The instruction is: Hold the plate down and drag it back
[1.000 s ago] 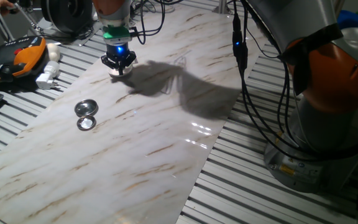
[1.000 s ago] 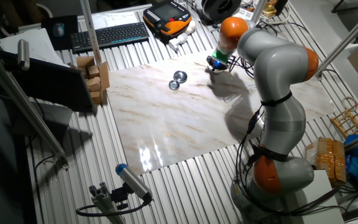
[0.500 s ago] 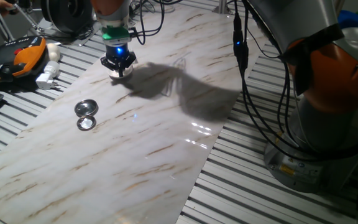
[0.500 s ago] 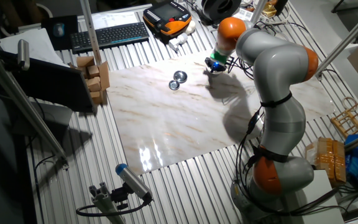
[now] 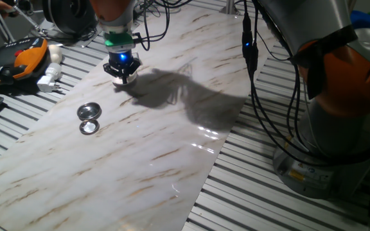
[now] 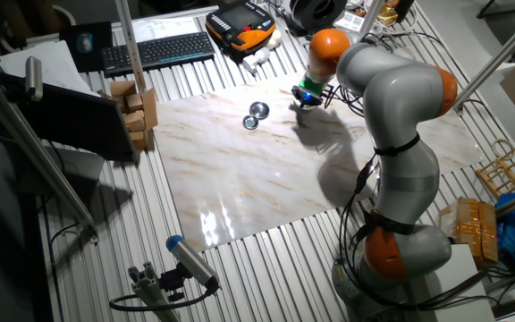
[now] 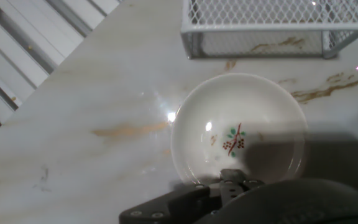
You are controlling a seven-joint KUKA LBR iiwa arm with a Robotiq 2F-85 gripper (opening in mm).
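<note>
Claw [image 5: 121, 72] of the grey and orange arm points straight down at the far edge of the marbled white worktop [image 5: 146, 147], a blue light glowing just above it; the small white plate [image 5: 124, 78] shows only as a pale sliver under its tip. Two shiny round metal discs [image 5: 89, 118] lie touching each other, well apart from the claw toward the near left.

From the other fixed view the claw [image 6: 306, 97] sits low on the worktop [image 6: 266, 179] with the discs [image 6: 256, 114] to its left; the plate is hidden beneath it.

The hand view looks down into the shallow round white plate [image 7: 238, 134], a small red and green sprig painted at its centre. Dark claw [image 7: 225, 182] parts meet over its near rim; they are clenched shut. A white wire mesh basket [image 7: 272, 26] stands just beyond the plate's far rim.
</note>
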